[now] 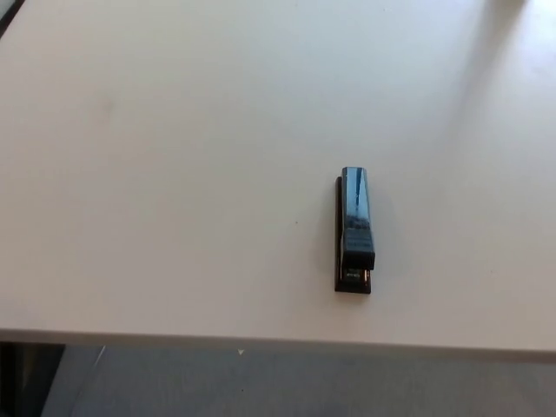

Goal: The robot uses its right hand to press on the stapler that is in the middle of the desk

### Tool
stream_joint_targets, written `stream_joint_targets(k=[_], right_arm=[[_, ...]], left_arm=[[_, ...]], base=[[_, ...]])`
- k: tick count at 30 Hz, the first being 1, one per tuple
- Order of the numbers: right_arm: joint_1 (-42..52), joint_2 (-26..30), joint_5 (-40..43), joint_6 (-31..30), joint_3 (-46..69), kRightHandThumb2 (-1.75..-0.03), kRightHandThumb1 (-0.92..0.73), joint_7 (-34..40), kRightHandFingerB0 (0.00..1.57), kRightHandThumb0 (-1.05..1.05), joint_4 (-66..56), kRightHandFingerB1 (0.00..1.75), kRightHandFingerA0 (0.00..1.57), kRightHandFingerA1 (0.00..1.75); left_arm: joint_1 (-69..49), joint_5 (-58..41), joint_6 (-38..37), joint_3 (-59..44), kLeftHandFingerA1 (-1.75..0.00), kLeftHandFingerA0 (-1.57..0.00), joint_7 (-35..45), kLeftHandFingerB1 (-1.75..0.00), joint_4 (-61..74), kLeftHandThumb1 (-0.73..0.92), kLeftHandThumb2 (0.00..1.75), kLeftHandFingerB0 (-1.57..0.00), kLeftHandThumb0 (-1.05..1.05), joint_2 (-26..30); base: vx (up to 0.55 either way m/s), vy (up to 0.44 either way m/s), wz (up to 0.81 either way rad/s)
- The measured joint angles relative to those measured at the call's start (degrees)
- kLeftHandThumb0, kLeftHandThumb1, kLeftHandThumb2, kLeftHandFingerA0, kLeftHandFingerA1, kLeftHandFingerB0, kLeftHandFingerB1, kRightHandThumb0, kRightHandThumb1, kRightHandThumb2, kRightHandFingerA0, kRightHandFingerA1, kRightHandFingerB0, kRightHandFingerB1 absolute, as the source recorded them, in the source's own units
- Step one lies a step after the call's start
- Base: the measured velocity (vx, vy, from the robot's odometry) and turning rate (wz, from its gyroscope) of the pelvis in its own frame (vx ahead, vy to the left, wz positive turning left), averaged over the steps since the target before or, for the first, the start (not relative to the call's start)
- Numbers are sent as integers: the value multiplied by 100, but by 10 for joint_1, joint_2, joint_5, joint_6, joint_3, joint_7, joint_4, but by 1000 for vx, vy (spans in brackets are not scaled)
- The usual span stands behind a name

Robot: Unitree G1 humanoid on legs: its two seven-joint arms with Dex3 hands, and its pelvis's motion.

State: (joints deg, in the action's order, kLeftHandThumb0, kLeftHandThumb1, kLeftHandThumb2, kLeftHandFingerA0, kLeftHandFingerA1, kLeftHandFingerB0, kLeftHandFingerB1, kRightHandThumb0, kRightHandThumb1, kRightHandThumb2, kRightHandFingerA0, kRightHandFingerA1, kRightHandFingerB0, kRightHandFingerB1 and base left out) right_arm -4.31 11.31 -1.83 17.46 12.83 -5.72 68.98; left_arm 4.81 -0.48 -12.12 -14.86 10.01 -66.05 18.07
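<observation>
1. Neither robot hand in the head view; finger state impossible to tell.
2. Dark stapler (355, 230) flat on the white desk (174, 174), right of centre, near the front edge.
3. Long axis running near to far, top arm raised off the base, nothing touching it.
4. Grey floor (304, 382) below the near edge.

head view, looking down, desk (174, 174) close
</observation>
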Motion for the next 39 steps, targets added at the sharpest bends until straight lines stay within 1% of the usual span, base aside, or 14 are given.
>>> stream_joint_targets(k=[3, 4, 5, 7, 11, 13, 18, 19, 25, 26, 27, 30, 31, 39], right_arm=[[-5, 0, -2, 8, -1, -107, -67, 21, 6, -35, 7, 45, 95, 88], [-7, 0, -3, 11, 0, -66, -89, 34, 23, -40, 10, 30, 105, 93], [-8, 0, -3, 11, 0, -107, -69, 37, 11, -28, 11, 46, 92, 92], [-12, 0, -2, 13, 6, -66, -86, 56, 22, -12, 14, 32, 80, 130], [-24, 6, 10, 15, 46, -66, -79, 86, 48, -8, 15, 40, 81, 138], [-30, 16, 24, 15, 79, -62, -77, 96, 64, 2, 14, 45, 92, 108], [-26, 53, 59, 16, 162, -62, -75, 125, 72, -2, 16, 51, 104, 71], [-23, 62, 68, 16, 181, -61, -72, 129, 74, -4, 18, 51, 106, 63], [13, 109, 111, 17, 273, -63, -74, 155, 80, -9, 27, 54, 102, 58], [16, 115, 117, 19, 286, -63, -74, 160, 83, -8, 27, 56, 102, 55], [20, 125, 126, 21, 305, -62, -76, 169, 79, -7, 23, 55, 103, 58], [19, 155, 144, 25, 346, -61, -78, 192, 78, -5, 2, 57, 102, 59], [18, 165, 150, 27, 357, -63, -80, 199, 78, -5, -6, 62, 100, 61], [-50, 262, 182, 34, 421, -64, -82, 236, 73, -7, -124, 80, 110, 77]], left_arm=[[2, -3, -8, -4, -25, -6, 5, -22, -5, 92, 74, -6, -69, 1], [2, -4, -10, -5, -24, -4, 7, -22, -8, 91, 76, -5, -69, 1], [2, -5, -10, -5, -25, -5, 7, -22, -9, 91, 75, -6, -70, 1], [3, -6, -14, -8, -27, -7, 11, -22, -14, 91, 73, -6, -70, 1], [8, -11, -23, -17, -28, -9, 18, -22, -25, 92, 72, -7, -74, 2], [11, -14, -28, -20, -39, 0, 22, -30, -27, 74, 110, -7, -70, 4], [14, -19, -39, -24, -27, -9, 28, -23, -35, 92, 73, -7, -73, 10], [15, -20, -40, -24, -39, 0, 29, -30, -37, 74, 110, -8, -71, 11], [17, -24, -48, -27, -37, 0, 30, -27, -43, 77, 111, -16, -80, 17], [18, -24, -50, -27, -28, -10, 31, -23, -43, 92, 71, -7, -77, 17], [18, -25, -51, -27, -37, 0, 32, -27, -44, 77, 110, -16, -79, 18], [20, -27, -52, -27, -36, 0, 34, -27, -45, 79, 111, -15, -78, 18], [20, -28, -53, -27, -28, -9, 35, -22, -45, 92, 73, -7, -73, 18], [22, -29, -56, -25, -39, 0, 38, -30, -46, 74, 110, -8, -70, 21]], base=[[0, 0, 0], [0, 0, 0], [0, 0, 0], [0, 0, 0], [0, 0, 0], [0, 0, 0], [0, 0, 0], [0, 0, 0], [0, 0, 0], [0, 0, 0], [0, 0, 0], [0, 0, 0], [0, 0, 0], [0, 0, 0]])
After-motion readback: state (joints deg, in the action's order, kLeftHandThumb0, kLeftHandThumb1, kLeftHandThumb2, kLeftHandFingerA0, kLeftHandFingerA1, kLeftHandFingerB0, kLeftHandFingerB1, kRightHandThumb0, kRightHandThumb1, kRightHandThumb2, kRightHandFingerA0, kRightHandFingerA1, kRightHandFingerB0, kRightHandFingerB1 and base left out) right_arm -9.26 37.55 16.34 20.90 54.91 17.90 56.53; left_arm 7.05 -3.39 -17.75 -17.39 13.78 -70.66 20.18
